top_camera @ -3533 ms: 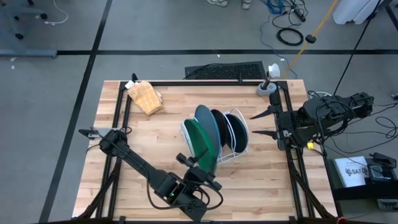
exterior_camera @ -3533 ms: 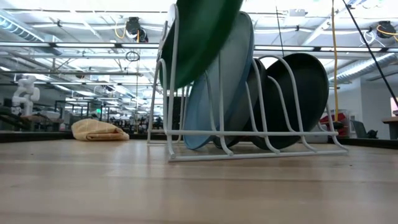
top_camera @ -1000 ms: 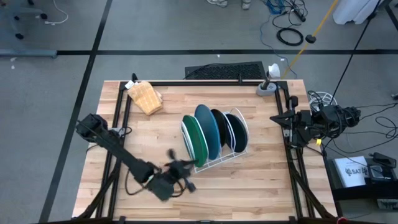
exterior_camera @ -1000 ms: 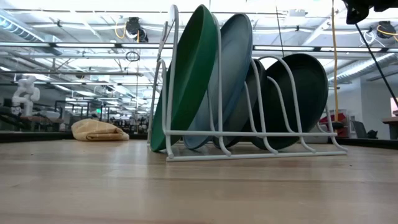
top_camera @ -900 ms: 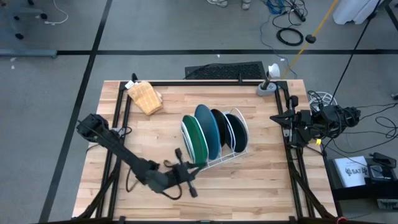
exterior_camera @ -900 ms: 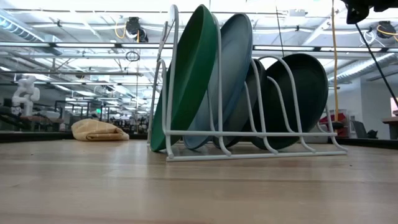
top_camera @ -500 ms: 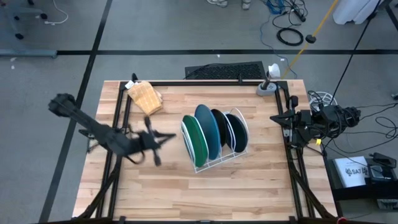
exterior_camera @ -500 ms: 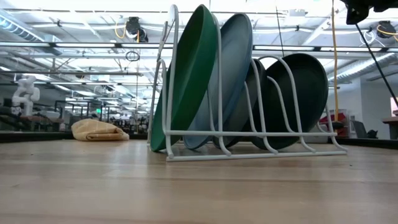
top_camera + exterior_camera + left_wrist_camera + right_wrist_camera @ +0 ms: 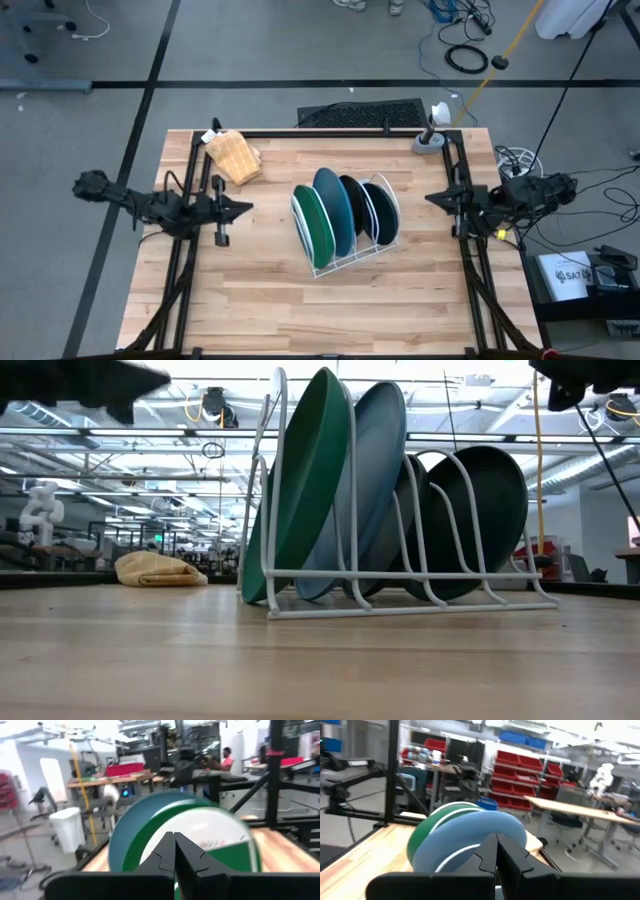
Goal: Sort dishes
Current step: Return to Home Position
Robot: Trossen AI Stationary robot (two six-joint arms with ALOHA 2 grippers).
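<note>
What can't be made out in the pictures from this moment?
- Left wrist view: the two smaller plates, hidden behind the green plate.
- Low view: left gripper and right gripper, cut off by the top edge; only dark scraps show.
- Right wrist view: the blue plate's lower part, covered by that gripper's own fingers.

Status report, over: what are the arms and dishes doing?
Left gripper shut, empty, far left. Right gripper shut, empty, far right. Green plate, blue plate, teal plate, black plate standing in white rack. Nothing blocking.
</note>
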